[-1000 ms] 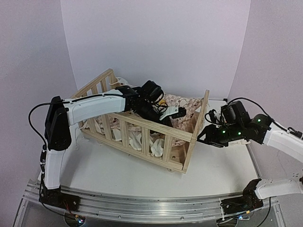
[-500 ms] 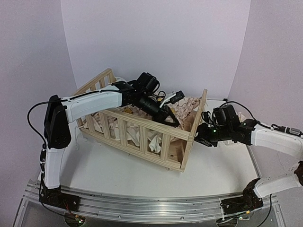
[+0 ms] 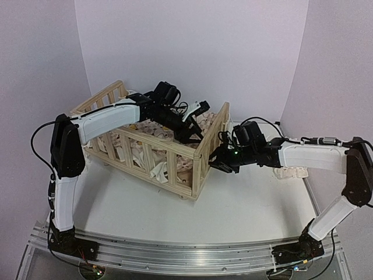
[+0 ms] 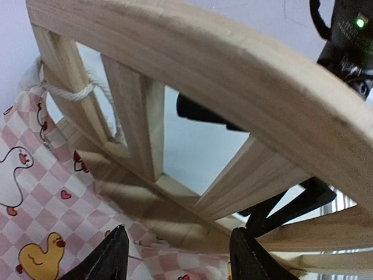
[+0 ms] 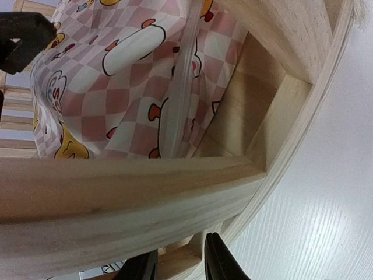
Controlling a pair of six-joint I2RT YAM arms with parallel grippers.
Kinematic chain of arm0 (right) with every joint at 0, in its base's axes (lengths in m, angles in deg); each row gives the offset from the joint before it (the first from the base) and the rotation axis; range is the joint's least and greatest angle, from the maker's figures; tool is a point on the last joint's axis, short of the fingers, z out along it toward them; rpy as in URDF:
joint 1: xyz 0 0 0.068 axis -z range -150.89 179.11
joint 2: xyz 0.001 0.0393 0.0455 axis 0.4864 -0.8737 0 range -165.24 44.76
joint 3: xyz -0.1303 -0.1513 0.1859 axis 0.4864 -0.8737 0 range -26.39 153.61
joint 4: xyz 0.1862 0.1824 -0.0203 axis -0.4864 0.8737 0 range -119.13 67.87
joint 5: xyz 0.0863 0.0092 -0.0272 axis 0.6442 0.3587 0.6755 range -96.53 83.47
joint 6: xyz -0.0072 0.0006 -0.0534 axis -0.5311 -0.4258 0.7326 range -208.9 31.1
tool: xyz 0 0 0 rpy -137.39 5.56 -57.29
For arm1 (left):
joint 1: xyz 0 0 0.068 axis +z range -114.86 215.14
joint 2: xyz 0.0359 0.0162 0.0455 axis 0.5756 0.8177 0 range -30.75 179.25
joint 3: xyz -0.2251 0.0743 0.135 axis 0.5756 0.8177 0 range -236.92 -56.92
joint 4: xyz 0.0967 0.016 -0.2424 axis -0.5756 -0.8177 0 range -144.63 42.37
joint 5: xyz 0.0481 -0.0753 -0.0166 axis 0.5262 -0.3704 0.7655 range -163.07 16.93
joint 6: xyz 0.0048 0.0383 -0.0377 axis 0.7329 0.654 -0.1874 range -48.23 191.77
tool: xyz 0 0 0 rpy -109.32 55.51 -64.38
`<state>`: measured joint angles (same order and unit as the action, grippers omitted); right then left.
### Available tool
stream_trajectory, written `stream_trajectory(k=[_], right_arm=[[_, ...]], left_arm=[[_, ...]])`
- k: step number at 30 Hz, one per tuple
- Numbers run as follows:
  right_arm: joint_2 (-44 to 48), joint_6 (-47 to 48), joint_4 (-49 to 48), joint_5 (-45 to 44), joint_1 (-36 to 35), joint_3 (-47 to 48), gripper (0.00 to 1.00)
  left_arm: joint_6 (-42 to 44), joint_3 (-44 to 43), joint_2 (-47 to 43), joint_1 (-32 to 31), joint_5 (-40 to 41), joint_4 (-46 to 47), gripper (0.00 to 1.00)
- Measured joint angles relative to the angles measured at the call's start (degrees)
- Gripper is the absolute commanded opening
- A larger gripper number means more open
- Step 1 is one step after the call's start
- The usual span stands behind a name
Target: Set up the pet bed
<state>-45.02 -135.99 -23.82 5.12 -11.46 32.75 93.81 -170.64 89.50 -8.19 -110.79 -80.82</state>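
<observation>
Slats of pale-wood pet bed (image 3: 201,172) framed left gripper (image 4: 180,259), jaws apart over checkered duck cushion (image 4: 35,192); right gripper (image 5: 178,262) at three o'clock straddled a rail (image 5: 116,198), clamping unclear.

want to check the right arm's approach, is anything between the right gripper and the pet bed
Nothing visible. The right gripper is at the outside of the pet bed's end rail; the duck cushion lies inside the frame.

Left arm (image 3: 105,122) and right arm (image 3: 309,157): white shells, black joints, black cables; black right end effector (image 3: 217,164) with green indicator lights (image 3: 233,153) behind.
</observation>
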Motion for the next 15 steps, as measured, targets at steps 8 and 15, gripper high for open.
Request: stream_trajectory(k=[8, 15], right_arm=[[3.53, 0.09, 1.96, -0.34, -0.36, -0.63, 0.30], [5.79, 0.52, 5.08, -1.79, -0.36, -2.05, 0.32]], left_arm=[[8.41, -9.07, -0.83, -0.02, 9.59, -13.74, 0.41], [13.10, -12.58, -2.24, -0.13, 10.41, -32.26, 0.31]])
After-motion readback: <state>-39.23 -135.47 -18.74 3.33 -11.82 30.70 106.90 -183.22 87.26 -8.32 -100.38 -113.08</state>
